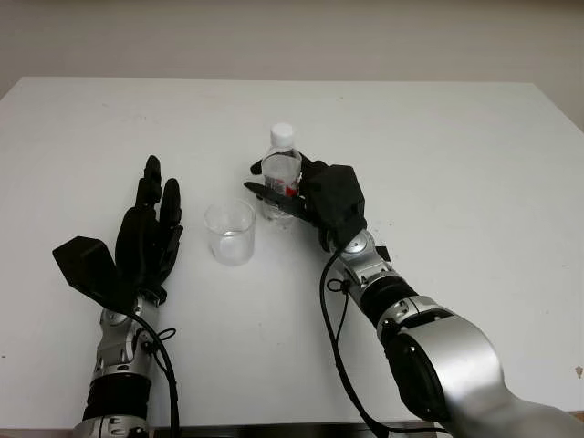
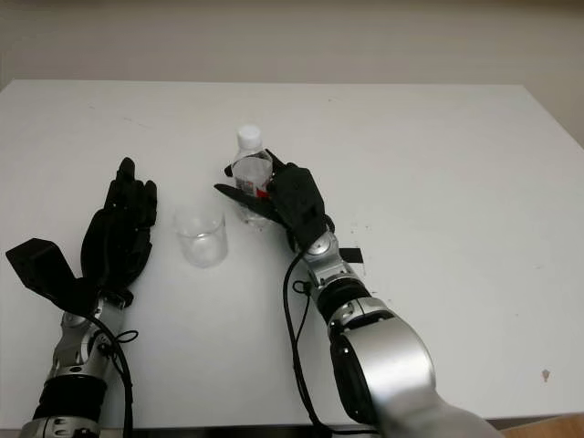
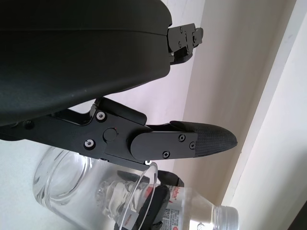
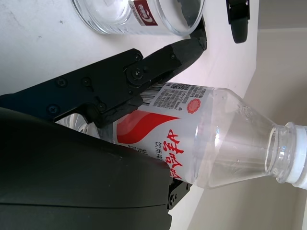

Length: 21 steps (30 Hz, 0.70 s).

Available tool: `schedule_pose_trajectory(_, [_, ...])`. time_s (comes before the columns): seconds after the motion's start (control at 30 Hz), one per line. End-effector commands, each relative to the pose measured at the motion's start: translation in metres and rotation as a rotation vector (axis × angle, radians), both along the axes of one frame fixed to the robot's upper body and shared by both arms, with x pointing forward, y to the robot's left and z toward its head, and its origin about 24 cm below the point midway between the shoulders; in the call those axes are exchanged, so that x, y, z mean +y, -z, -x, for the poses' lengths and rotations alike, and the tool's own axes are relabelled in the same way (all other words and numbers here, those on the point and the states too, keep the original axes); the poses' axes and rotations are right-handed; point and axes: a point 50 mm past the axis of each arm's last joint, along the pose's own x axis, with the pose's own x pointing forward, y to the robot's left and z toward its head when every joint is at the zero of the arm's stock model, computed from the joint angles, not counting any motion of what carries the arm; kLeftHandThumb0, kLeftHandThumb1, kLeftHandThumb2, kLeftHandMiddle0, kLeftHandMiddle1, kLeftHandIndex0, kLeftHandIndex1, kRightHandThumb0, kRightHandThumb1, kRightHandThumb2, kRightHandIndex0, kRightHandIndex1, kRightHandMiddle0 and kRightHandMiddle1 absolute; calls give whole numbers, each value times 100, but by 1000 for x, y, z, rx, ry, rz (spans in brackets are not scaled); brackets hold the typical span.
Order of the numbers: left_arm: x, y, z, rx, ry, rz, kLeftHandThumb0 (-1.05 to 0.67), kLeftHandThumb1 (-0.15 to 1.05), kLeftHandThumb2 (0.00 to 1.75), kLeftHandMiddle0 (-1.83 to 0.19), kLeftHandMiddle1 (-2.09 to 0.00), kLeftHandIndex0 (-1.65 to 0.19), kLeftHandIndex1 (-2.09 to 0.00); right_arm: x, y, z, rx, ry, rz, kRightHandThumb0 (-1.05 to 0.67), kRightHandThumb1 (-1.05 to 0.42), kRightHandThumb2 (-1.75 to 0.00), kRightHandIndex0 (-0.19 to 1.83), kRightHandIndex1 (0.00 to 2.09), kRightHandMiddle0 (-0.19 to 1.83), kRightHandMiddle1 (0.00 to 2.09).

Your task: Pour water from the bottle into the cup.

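Clear thin plastic formed the bottle (image 1: 281, 173), upright just beside the cup (image 1: 230, 232) on the table (image 1: 456, 164). Your right hand (image 1: 315, 203) had its fingers wrapped round the labelled middle. Judged light and crushable; grip there gently. Your left hand (image 1: 146, 237) was open beside the cup.

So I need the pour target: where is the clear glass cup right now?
The clear glass cup stands upright mid-table, between the open left hand and the clear plastic bottle gripped by the right hand.
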Motion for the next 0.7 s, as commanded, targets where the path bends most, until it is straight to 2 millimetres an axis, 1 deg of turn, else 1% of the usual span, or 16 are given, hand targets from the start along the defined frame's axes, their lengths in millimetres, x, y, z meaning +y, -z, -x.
schedule_pose_trajectory(0.0, [-2, 8, 4, 29, 3, 6, -72, 105, 39, 12, -5, 14, -5, -1, -7, -3, -25, -16, 8, -50, -103, -7, 97, 208, 65, 209])
schedule_pose_trajectory(0.13, [-2, 8, 4, 30, 0, 11, -71, 105, 40, 12, -5, 13, -6, -2, -7, -3, -27, -31, 35, -46, -105, -17, 116, 209, 87, 209])
schedule_pose_trajectory(0.2, [-2, 8, 4, 29, -2, 7, -71, 105, 40, 12, -5, 13, -5, -2, -8, -2, -45, -31, 35, -41, -105, -23, 127, 209, 104, 209])
schedule_pose_trajectory(0.27, [-1, 8, 3, 30, -6, 0, -71, 105, 41, 11, -6, 13, -5, -2, -8, -2, -65, -28, 50, -39, -105, -28, 136, 209, 116, 209])
schedule_pose_trajectory(0.33, [-1, 8, 4, 31, -6, 1, -71, 105, 41, 11, -5, 14, -5, -1, -9, -2, -74, -23, 60, -37, -105, -31, 143, 209, 122, 209])
schedule_pose_trajectory(0.43, [0, 8, 4, 27, -6, 10, -71, 105, 39, 12, -5, 14, -5, -2, -10, -2, -106, -13, 87, -36, -105, -35, 151, 209, 127, 209])
schedule_pose_trajectory(0.53, [0, 8, 3, 25, -5, 14, -71, 105, 38, 11, -6, 13, -6, -4, -13, -4, -103, 7, 57, -35, -105, -36, 153, 209, 128, 209])
schedule_pose_trajectory(0.67, [1, 8, 1, 25, 4, 19, -72, 105, 37, 12, -5, 15, -5, -9, -22, -8, -137, 37, 57, -35, -105, -37, 146, 209, 117, 209])
